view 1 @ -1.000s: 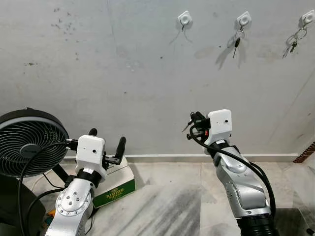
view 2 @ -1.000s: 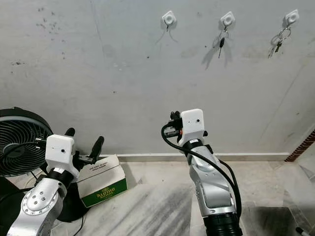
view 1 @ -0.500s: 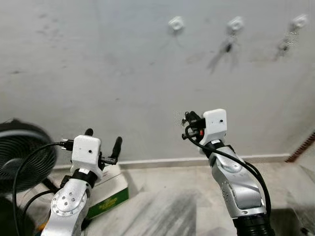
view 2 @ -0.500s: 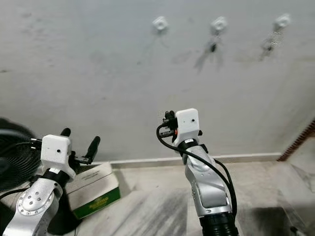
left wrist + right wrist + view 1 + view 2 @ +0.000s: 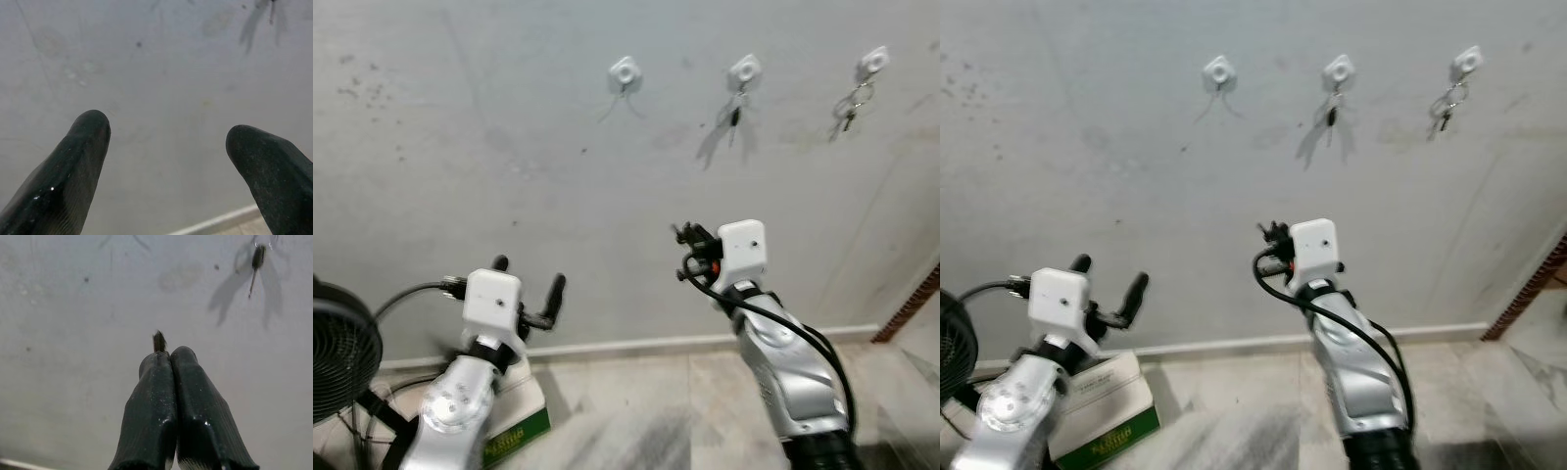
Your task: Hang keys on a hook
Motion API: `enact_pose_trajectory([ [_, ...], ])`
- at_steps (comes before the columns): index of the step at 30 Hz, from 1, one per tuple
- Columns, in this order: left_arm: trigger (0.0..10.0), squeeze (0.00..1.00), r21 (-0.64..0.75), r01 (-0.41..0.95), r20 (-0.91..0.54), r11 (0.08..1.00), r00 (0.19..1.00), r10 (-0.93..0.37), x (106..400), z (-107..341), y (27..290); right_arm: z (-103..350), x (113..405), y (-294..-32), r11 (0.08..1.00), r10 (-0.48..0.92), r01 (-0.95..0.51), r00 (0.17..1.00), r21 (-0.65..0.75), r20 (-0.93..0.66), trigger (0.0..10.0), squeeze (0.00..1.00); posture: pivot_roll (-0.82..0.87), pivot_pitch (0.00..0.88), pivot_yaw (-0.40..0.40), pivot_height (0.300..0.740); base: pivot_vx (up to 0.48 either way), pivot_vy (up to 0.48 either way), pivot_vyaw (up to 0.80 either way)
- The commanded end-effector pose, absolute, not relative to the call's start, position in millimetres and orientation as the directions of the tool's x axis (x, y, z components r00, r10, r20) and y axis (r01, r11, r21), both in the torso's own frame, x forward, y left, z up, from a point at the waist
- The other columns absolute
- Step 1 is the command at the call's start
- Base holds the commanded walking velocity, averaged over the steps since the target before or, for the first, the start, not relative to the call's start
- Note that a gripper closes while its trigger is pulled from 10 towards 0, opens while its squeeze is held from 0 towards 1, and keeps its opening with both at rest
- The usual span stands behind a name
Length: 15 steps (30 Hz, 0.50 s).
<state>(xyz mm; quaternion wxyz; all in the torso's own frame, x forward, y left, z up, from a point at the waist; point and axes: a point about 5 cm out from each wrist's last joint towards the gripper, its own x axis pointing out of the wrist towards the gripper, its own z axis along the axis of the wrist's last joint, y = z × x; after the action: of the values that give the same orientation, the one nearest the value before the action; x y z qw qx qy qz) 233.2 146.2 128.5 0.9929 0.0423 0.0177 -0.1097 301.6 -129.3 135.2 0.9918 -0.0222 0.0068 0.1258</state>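
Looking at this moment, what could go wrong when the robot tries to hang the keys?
1. The right gripper pinches the keys with only a small tip showing past the shut fingers, so the ring may be hard to slip over a hook, or the keys may slip out.
2. The free hook sits high on the wall, well above the gripper, so the reach may fall short.
3. The middle hook and the right hook already carry keys; aiming there could knock them off.
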Motion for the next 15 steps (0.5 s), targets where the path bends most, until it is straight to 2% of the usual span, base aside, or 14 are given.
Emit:
enact_pose_trajectory([
  [1, 10.0, 0.00, 0.099, 0.196, -0.042, 0.976, 0.980, -0.193, 233.3, 130.5, 154.3, 142.8, 303.3, -115.3, 0.955, 0.294, -0.293, 0.956, -0.037, 0.010, 10.0, 0.00, 0.16, 0.000, 0.033, 0.740, 0.382, 0.000, 0.00],
  [10, 10.0, 0.00, 0.094, 0.200, -0.043, 0.975, 0.980, -0.197, 233.3, 130.1, 153.6, 141.5, 302.9, -115.0, 0.954, 0.297, -0.297, 0.955, -0.037, 0.005, 10.0, 0.00, 0.16, 0.000, 0.033, 0.740, 0.386, 0.000, 0.00],
  [15, 10.0, 0.00, 0.090, 0.203, -0.045, 0.975, 0.979, -0.199, 233.2, 129.8, 153.3, 140.4, 302.5, -115.2, 0.955, 0.296, -0.296, 0.955, -0.035, 0.002, 10.0, 0.00, 0.16, 0.000, 0.033, 0.740, 0.372, 0.264, 0.00],
])
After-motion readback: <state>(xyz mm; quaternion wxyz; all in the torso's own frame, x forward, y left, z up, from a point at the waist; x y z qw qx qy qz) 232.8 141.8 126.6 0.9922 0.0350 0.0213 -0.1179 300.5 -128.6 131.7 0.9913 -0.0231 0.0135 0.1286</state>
